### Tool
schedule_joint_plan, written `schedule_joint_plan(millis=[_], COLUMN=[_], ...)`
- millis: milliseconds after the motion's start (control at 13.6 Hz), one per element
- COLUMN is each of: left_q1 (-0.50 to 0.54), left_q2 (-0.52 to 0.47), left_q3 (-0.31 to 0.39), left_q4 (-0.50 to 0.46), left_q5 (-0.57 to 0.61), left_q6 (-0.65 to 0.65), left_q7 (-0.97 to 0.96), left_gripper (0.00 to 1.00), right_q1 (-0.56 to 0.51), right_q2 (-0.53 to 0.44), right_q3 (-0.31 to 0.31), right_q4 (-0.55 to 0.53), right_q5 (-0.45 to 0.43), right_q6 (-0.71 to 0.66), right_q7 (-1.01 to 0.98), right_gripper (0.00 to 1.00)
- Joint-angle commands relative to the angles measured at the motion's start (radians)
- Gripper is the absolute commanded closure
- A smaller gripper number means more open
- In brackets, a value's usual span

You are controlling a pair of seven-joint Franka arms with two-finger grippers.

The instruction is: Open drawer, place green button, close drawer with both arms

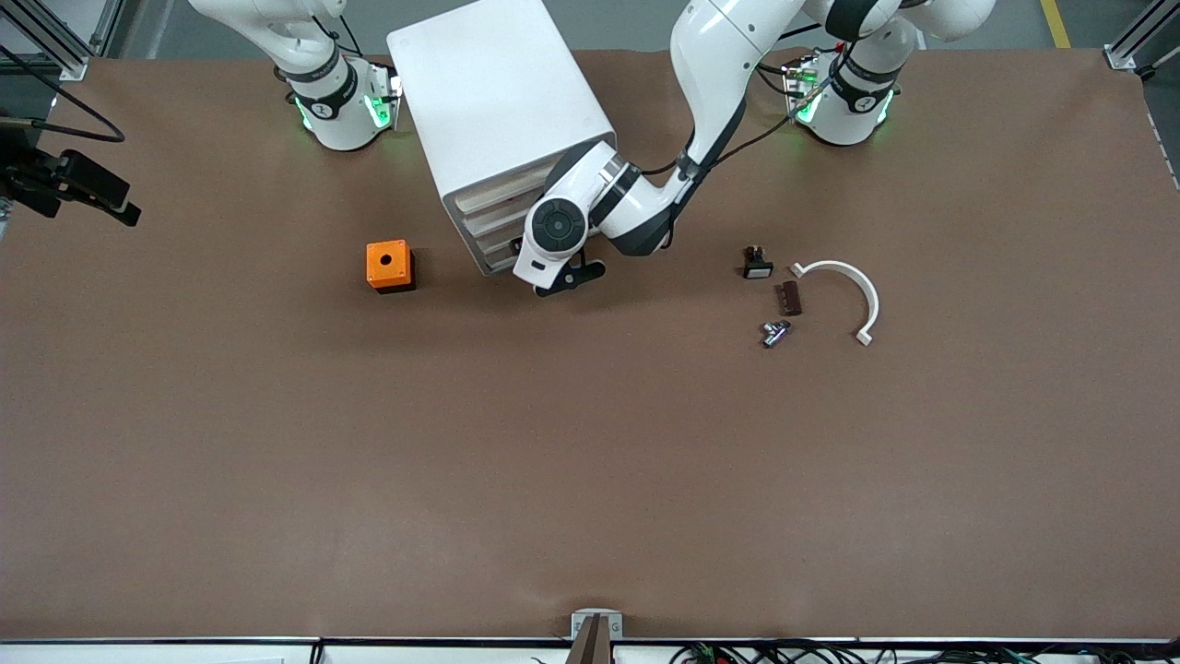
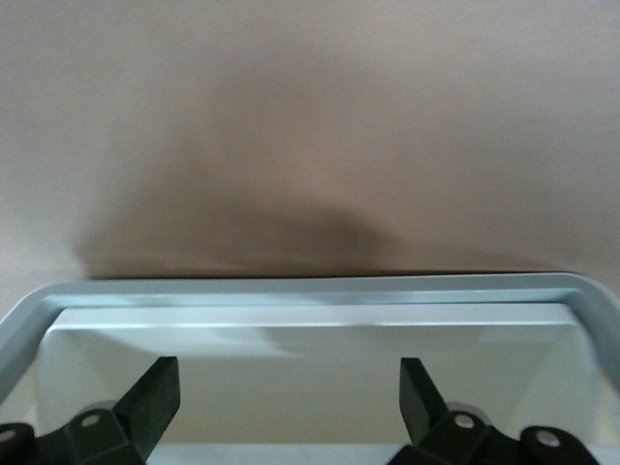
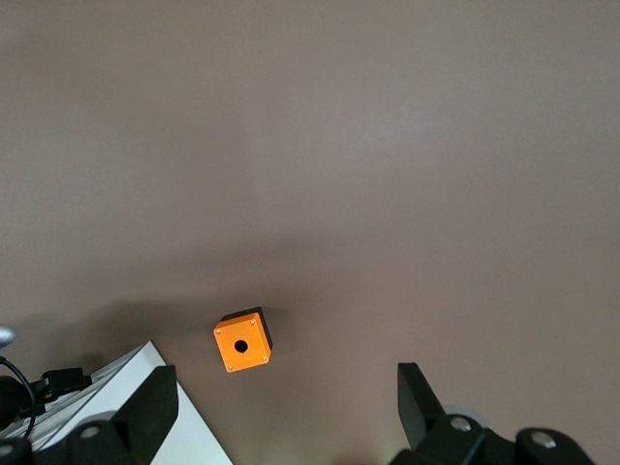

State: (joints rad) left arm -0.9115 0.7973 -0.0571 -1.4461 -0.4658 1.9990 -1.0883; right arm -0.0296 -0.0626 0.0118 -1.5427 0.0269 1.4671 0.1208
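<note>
The white cabinet (image 1: 498, 111) stands between the arms' bases, its stacked drawer fronts turned toward the front camera. My left arm reaches across from its base, and my left gripper (image 1: 518, 247) is at a lower drawer (image 1: 496, 251). In the left wrist view the gripper (image 2: 289, 373) is open, its fingers (image 2: 155, 397) wide apart just inside the drawer's pale rim (image 2: 310, 291). Nothing lies between them. My right gripper (image 3: 286, 373) hangs open and empty high over the table, above the orange box (image 3: 242, 341); it is at the left edge of the front view. The button is in view.
An orange box (image 1: 389, 266) with a round hole sits beside the cabinet toward the right arm's end. Toward the left arm's end lie a black switch with a white face (image 1: 757, 263), a brown part (image 1: 788, 298), a silver metal part (image 1: 774, 333) and a white curved piece (image 1: 853, 290).
</note>
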Motion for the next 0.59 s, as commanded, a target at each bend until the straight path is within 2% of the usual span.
schedule_joint_plan(millis=[0,221,516], left_q1=[0.006,0.103,0.277], left_q2=[-0.013,-0.021,-0.049], left_q3=[0.008,0.016,0.023], left_q4=[0.0,0.004,0.024], left_q5=[-0.022,-0.021,0.018], left_q6=[-0.055,-0.062,-0.069], left_q7=[-0.076,-0.157,-0.144], left_gripper=[0.0,0.0,0.0], right_q1=[-0.009,-0.006,-0.01], right_q2=[-0.003,-0.003,0.0], right_q3=[0.008,0.013,0.008], right_q4=[0.012,0.024,0.024], right_q5=[-0.01,-0.01,-0.019], right_q6=[-0.016,-0.021,-0.016], right_q7=[-0.023,-0.024,-0.024], right_gripper=[0.0,0.0,0.0])
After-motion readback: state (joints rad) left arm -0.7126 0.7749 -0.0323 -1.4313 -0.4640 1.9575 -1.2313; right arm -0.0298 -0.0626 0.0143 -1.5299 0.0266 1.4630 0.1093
